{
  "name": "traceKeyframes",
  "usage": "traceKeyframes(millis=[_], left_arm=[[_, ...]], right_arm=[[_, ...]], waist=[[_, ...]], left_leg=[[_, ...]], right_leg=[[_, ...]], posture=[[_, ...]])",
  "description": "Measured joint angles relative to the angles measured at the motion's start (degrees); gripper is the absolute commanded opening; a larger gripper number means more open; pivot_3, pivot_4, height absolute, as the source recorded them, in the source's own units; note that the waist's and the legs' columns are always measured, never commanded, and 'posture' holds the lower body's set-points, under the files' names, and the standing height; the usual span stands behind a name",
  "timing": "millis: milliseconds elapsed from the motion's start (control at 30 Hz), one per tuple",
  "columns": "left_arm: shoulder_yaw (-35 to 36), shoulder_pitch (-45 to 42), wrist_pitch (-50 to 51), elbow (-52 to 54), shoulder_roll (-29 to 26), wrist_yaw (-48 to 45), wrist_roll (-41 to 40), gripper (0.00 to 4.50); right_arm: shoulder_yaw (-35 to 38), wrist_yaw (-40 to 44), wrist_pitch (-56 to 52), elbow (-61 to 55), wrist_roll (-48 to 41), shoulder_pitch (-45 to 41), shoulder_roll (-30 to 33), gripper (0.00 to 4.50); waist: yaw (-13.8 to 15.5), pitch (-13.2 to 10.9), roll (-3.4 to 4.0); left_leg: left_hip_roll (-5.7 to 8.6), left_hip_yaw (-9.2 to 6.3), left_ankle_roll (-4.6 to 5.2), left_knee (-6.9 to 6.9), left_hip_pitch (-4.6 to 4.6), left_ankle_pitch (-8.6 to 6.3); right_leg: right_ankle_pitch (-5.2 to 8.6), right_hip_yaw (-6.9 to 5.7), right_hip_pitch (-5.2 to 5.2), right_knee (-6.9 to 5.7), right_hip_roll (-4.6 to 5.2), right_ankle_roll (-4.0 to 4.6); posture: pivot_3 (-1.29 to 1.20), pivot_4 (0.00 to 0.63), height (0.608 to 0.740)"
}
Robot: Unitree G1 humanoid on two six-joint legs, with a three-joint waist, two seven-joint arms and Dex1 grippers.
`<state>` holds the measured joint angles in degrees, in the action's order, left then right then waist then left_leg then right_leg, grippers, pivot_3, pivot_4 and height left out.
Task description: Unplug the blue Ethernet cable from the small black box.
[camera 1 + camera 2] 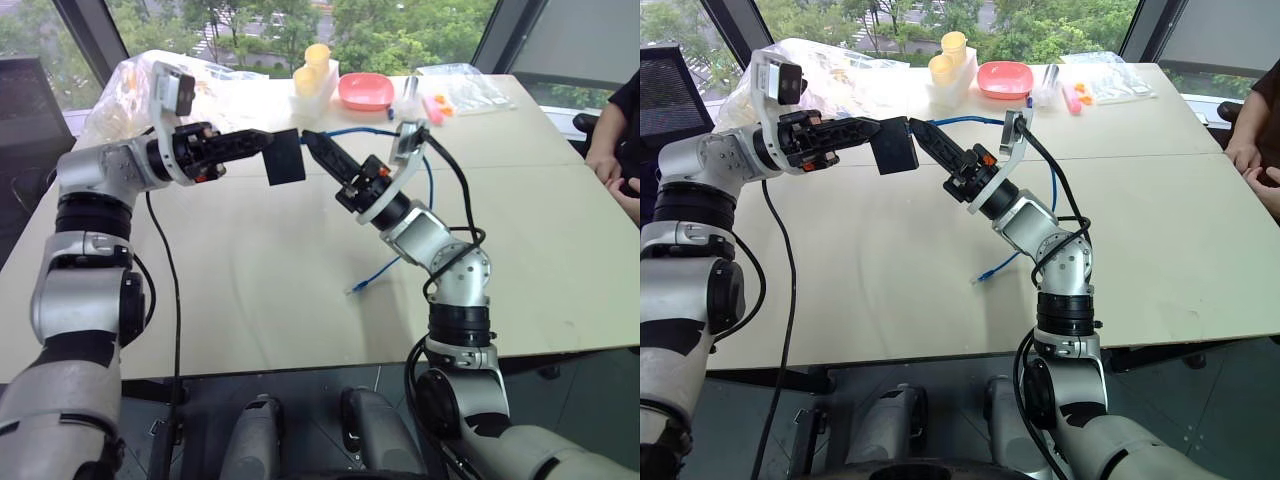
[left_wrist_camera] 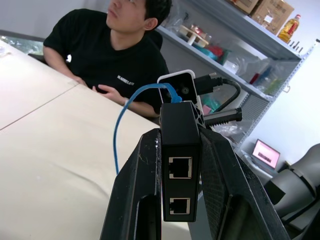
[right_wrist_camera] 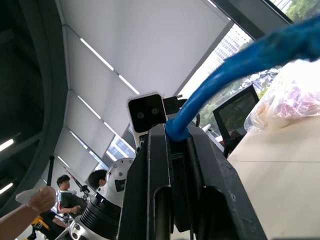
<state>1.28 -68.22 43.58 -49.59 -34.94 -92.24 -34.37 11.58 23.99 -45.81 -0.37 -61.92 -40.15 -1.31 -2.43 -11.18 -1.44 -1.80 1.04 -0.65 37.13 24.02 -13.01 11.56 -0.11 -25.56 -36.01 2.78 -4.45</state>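
Observation:
My left gripper is shut on the small black box and holds it in the air over the table. In the left wrist view the box sits between the two fingers, with two empty ports facing the camera. The blue Ethernet cable leaves the box's far side. My right gripper meets the box from the right, shut on the cable right at that end. The cable loops behind the right arm and hangs down to the table, ending in a clear plug.
The beige table carries a pink bowl, yellow cups and plastic bags along its far edge. A person sits at the right side with hands near the table edge.

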Motion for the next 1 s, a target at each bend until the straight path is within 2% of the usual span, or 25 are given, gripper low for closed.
traceKeyframes(millis=[400, 600, 767, 1000], left_arm=[[0.33, -0.31, -1.29, -4.94, 0.74, 0.28, 1.66, 0.51], [5.11, -2.37, -3.54, -7.85, -3.48, 1.68, 2.81, 0.51], [5.73, -2.02, -4.61, -8.16, -2.38, 2.72, 4.5, 0.51], [2.24, 4.37, -24.99, -5.74, 6.46, 19.88, 15.67, 0.51]], right_arm=[[-1.75, 0.07, 2.46, 0.43, 3.59, 0.56, 1.59, 0.01], [3.71, -1.5, 5.72, 2.65, 4.74, 0.54, 5.84, 0.01], [4.6, -2.83, 7.5, 5.16, 7.06, 0.1, 6.72, 0.01], [1.9, -10.08, 7.33, 22.15, 19.71, -6.91, 12.18, 0.01]], waist=[[0.0, 0.0, 0.0], [0.02, 0.0, 0.0], [0.11, 0.0, 0.0], [0.44, 0.0, 0.0]], left_leg=[[0.0, 0.0, 0.0, 0.0, 0.0, 0.0], [0.0, 0.01, 0.0, -0.02, 0.02, 0.0], [0.01, 0.02, 0.0, 0.0, 0.02, 0.0], [0.03, 0.1, 0.0, 0.01, 0.03, 0.0]], right_leg=[[0.0, 0.0, 0.0, 0.01, 0.0, 0.0], [0.0, 0.0, -0.03, 0.02, 0.01, 0.0], [0.0, 0.0, -0.03, 0.01, 0.01, 0.0], [-0.04, 0.06, -0.04, 0.02, 0.06, 0.04]], posture=[[0.0, 0.15, 0.74], [0.0, 0.15, 0.74], [0.0, 0.15, 0.74], [0.0, 0.15, 0.74]])
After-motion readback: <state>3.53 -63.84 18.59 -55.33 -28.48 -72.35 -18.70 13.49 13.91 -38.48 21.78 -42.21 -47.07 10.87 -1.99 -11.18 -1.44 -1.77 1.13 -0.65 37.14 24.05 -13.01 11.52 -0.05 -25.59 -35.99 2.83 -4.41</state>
